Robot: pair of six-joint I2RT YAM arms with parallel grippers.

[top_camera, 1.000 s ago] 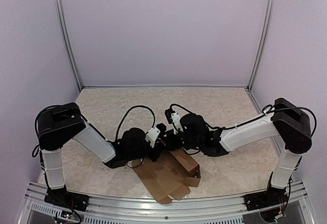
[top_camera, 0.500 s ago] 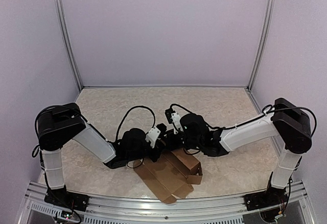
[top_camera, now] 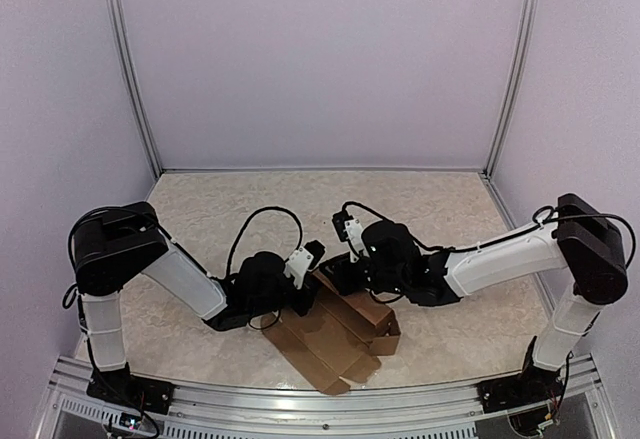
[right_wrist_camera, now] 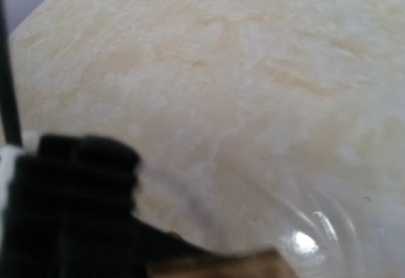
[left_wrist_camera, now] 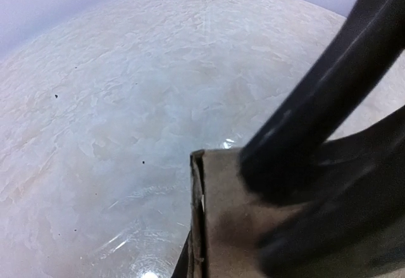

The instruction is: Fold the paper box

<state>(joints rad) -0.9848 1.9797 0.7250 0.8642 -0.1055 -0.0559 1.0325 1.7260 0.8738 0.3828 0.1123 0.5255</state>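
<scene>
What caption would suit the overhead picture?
Left arm and right arm bend over a partly folded paper box on the table.

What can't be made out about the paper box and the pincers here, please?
Top view: right pincer jaws hidden under its own wrist; open or shut unclear.
Left wrist view: paper box mostly covered by dark fingers, cut by bottom edge.
Right wrist view: blurred; box barely shows.

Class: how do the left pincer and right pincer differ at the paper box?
The left pincer is shut on the paper box's edge; whether the right pincer is open or shut is unclear. The left pincer reaches from the left, the right pincer from the right. Both meet at the box.
</scene>
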